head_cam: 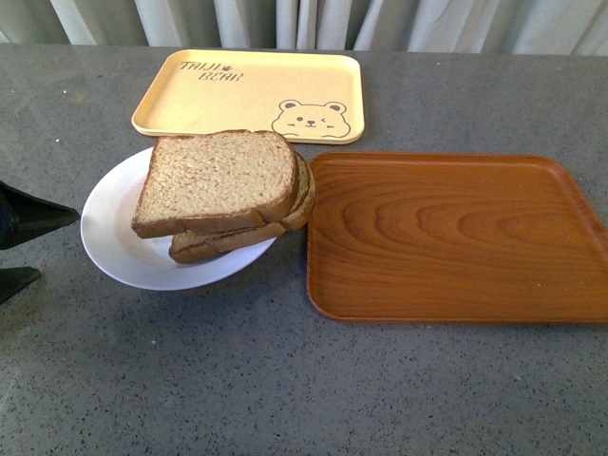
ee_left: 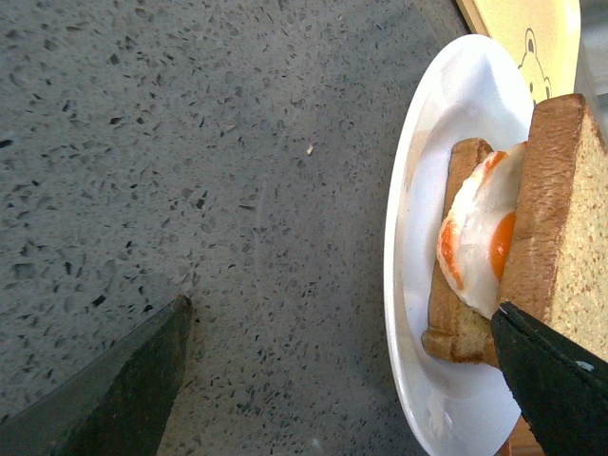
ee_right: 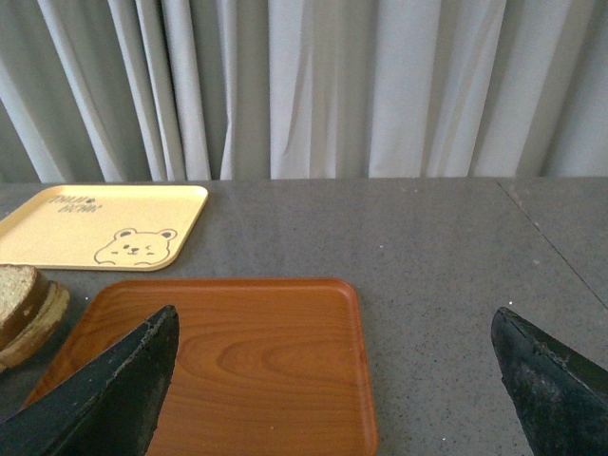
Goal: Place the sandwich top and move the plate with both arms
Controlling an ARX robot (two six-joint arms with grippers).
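Though front hides it, L wrist shows egg (ee_left: 478, 233) under sandwich top (ee_left: 559, 209).

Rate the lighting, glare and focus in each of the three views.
Front view: soft, even light, sharp throughout, only a faint shadow under the plate. Left wrist view: the plate's white rim is nearly washed out, and the left gripper's fingers are dark and soft-edged. Right wrist view: bright curtain, sharp wooden tray, the right gripper's fingers dark, blurred.
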